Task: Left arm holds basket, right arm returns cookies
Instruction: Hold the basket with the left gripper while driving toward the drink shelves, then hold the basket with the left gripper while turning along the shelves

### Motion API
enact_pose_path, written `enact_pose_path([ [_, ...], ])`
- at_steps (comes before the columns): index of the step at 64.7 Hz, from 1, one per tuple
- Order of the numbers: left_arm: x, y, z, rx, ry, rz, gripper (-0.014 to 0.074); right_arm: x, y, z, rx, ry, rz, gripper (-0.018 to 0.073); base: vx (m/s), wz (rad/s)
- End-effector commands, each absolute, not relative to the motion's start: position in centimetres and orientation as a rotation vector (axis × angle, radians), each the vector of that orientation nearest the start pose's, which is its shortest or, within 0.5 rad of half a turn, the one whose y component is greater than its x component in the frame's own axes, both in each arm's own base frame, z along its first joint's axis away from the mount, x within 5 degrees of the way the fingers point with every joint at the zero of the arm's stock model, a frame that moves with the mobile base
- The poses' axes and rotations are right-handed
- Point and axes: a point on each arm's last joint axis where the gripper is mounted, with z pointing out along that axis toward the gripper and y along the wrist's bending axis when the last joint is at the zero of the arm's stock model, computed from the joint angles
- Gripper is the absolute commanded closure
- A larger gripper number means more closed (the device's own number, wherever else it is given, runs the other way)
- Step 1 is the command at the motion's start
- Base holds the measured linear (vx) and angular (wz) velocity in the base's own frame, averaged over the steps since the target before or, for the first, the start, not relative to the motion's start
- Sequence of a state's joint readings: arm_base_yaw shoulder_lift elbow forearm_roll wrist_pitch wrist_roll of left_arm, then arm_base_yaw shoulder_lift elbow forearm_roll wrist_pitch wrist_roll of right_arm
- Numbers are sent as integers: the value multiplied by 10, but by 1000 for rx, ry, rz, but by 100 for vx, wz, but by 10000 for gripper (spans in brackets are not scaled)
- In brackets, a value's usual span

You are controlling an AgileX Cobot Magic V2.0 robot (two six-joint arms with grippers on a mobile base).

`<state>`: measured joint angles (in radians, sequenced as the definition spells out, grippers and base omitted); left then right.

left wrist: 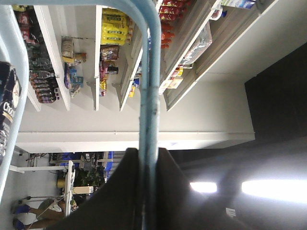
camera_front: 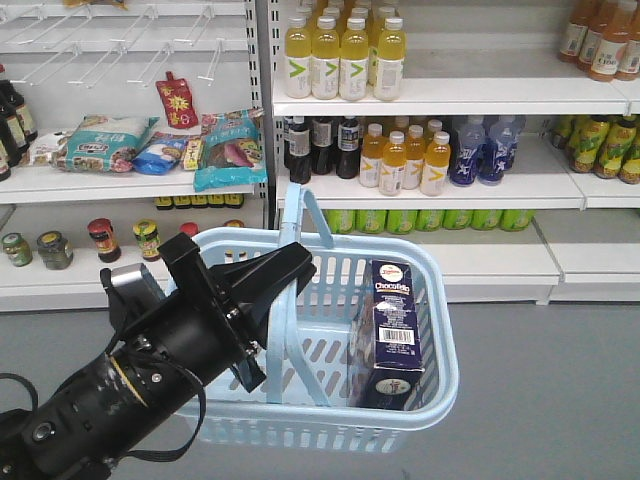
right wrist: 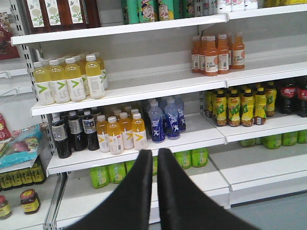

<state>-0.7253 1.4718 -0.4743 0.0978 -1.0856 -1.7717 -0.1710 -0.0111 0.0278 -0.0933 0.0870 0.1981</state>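
The light blue basket hangs in front of the shelves, one hoop handle raised. My left gripper is shut on that handle; in the left wrist view the blue handle bar runs straight between the black fingers of this gripper. The cookies, a tall navy box with a white barcode label, stand upright in the basket's right half, and their edge shows at the left. My right gripper is shut with nothing in it, pointing at the drink shelves. It is out of the front view.
White store shelves fill the background, holding yellow drink bottles, dark bottles and green cans. Snack bags and jars sit on the left shelves. Grey floor lies below.
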Motion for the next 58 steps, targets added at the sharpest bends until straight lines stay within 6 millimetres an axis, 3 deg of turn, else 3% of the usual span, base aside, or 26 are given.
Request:
enact_pose_path([
  [1,189,-179,281,-575,1220,-2240,596,57,-10,196,204,1530,-70,565,51,0],
  [58,189,-179,281,-575,1220,-2240,596,57,-10,196,204,1530,-70,565,45,-2],
])
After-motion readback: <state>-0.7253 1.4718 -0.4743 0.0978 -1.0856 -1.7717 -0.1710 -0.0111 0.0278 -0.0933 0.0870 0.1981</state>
